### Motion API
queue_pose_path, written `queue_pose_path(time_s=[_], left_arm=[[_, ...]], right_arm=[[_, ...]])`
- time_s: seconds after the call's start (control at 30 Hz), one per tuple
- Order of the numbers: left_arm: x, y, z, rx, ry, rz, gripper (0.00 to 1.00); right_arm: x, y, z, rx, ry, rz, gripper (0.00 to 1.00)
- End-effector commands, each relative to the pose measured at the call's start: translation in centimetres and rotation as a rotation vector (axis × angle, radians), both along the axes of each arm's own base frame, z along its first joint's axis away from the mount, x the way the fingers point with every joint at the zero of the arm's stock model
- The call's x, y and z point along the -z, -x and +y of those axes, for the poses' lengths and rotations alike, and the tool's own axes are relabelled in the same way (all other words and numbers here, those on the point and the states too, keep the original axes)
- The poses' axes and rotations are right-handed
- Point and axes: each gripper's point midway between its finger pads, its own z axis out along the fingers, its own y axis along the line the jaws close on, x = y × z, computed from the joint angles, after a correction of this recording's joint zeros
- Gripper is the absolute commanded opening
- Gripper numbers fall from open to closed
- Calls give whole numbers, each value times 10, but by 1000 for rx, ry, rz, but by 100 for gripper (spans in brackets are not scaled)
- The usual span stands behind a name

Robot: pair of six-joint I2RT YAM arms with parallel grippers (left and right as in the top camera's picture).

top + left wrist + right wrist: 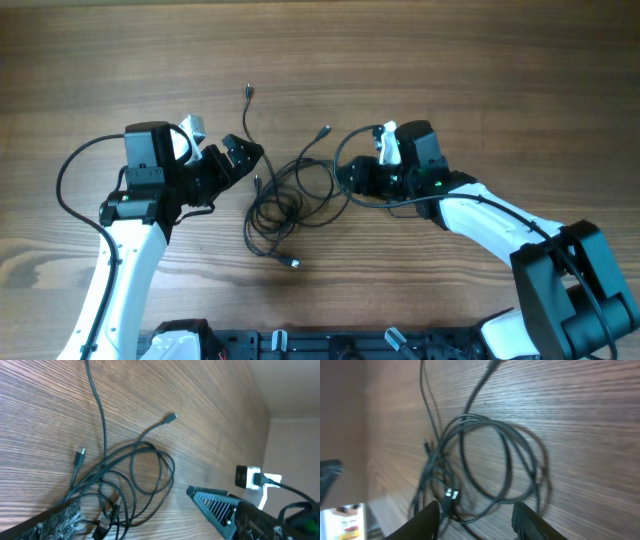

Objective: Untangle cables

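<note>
cables [290,195] tangled mid table [450,60], left gripper [248,158] at their 9 o'clock spread wide, holding nothing, right gripper [347,178] at 3 o'clock roughly half open, wrist cam shows loops [490,455] lying loose between its fingers [427,520], only overhead catches the stray plug [247,92] up at 12

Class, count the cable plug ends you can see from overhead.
4 plugs: one above the cables, one upper right, one at the left edge, one below. Others may be hidden.
</note>
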Motion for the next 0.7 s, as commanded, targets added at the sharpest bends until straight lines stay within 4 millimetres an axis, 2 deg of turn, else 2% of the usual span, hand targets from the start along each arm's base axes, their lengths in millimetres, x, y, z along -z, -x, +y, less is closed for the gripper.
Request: queue_pose_path(time_s=[0.0,0.1,0.27,0.4,0.47,0.67], left_arm=[[6,-4,13,-37,-69,-2,100],[7,-5,15,-46,-81,-3,100],[8,-4,15,-46,-81,0,100],[7,-5,15,-46,-81,-1,100],[7,-5,15,-46,-81,-1,100],[7,-5,15,-51,-77,3,100]], right_arm=[[8,-11,-9,-90,125,-158,49],[14,-7,-12,-220,204,-264,50],[31,3,-24,-320,314,-285,50],[30,3,-18,-380,327,-344,50],[30,4,-13,-425,346,-391,54],[46,7,-7,-456,386,-391,56]])
